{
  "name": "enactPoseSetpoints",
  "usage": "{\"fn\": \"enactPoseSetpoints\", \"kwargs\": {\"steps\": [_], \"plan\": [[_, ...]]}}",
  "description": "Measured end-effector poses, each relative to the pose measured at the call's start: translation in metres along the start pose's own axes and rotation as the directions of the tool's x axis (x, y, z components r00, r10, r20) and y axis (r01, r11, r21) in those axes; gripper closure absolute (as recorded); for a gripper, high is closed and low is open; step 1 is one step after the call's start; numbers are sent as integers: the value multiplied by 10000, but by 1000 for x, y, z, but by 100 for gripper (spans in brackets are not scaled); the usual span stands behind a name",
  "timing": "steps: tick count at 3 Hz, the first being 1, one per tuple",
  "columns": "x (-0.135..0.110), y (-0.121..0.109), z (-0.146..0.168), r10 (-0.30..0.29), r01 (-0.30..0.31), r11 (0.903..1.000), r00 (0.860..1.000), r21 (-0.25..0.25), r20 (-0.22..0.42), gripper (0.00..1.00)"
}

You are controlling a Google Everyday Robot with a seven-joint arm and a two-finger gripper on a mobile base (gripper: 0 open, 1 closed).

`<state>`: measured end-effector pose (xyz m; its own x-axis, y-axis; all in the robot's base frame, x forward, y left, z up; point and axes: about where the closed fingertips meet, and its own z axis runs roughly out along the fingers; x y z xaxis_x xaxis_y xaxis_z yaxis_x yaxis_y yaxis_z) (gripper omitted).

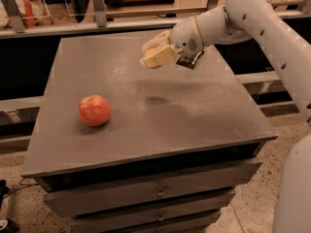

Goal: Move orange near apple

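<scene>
white rounded arm, cream gripper over table

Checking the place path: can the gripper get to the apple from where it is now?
Probably yes. The gripper, shut on the orange, hangs above the far side of the table. The apple sits front-left, and only bare tabletop lies between them.
</scene>
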<state>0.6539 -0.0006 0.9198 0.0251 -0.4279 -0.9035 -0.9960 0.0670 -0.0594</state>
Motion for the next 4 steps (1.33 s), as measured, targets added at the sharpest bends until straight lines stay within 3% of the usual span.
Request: {"fn": "enactPoseSetpoints", "kwargs": {"steps": [1,2,3,4], "plan": [[-29,35,7,366,-341,9986,9974,-398,619,100],[-36,74,29,507,-459,9955,9971,-832,563,100],[-31,102,50,462,-432,9944,9985,-964,296,100],[-13,110,72,438,-447,9961,9989,-761,-140,100]]}}
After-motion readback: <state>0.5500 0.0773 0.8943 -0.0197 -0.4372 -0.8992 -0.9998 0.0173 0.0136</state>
